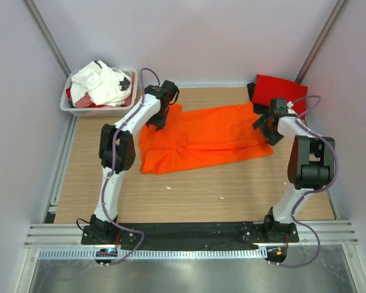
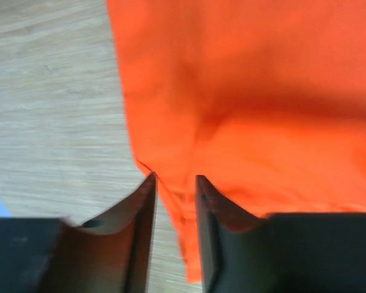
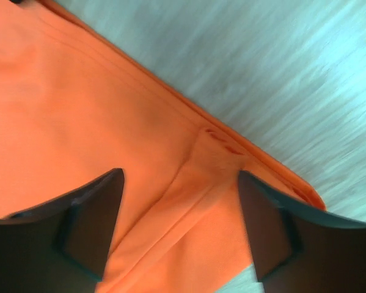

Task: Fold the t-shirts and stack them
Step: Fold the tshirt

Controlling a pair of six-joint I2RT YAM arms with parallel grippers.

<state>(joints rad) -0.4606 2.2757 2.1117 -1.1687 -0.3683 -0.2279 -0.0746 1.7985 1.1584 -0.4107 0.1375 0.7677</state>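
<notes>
- Well, the orange t-shirt [image 1: 201, 137] lies spread flat across the middle of the wooden tabletop [image 1: 201, 189], its long side running left to right in the overhead view, with some creases near its left end.
- The left arm [image 1: 118, 146] reaches up to the shirt's upper left corner; its wrist view shows the left jaws standing only narrowly apart, with the shirt's edge and a strip of orange cloth visible through the gap.
- I can't make out any cloth pinched there; the fabric looks to lie on the wood below.
- The right arm [image 1: 305, 152] bends in over the shirt's right end, and the right jaws stand wide apart above a stitched hem near the cloth's corner, holding nothing.
- A red t-shirt [image 1: 280, 88] sits folded at the upper right of the tabletop, just behind the right wrist.
- At the upper left, a white tub [image 1: 69, 104] holds a heap of crumpled white t-shirts [image 1: 100, 82], with a bit of red showing underneath.
</notes>
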